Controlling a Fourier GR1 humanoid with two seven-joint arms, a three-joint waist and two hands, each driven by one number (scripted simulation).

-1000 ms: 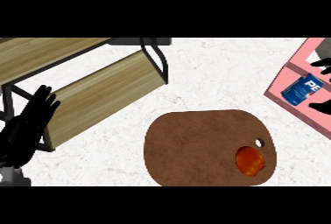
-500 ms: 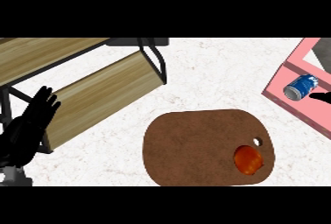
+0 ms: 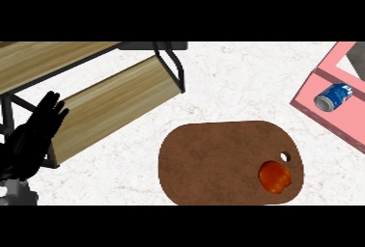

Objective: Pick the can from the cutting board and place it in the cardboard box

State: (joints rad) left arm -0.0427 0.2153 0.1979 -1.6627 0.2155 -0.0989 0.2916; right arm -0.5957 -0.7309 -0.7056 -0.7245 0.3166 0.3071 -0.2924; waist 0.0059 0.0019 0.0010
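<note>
The blue and white can (image 3: 333,96) lies on its side inside the pink box (image 3: 319,114) at the right edge of the head view, with no hand near it. The round brown cutting board (image 3: 214,159) sits on the counter at lower centre and carries an orange-red fruit (image 3: 274,176) beside its hanging hole. My left hand (image 3: 32,140) rests open at the left edge, fingers pointing up. My right hand does not show in this view.
A wooden shelf with black metal frame (image 3: 107,91) fills the upper left, close to my left hand. White speckled counter (image 3: 235,82) lies between the shelf, the board and the box.
My right hand, which held the can over the pink box, has let go and drawn out of view to the right. The can now lies on its side in the box.
</note>
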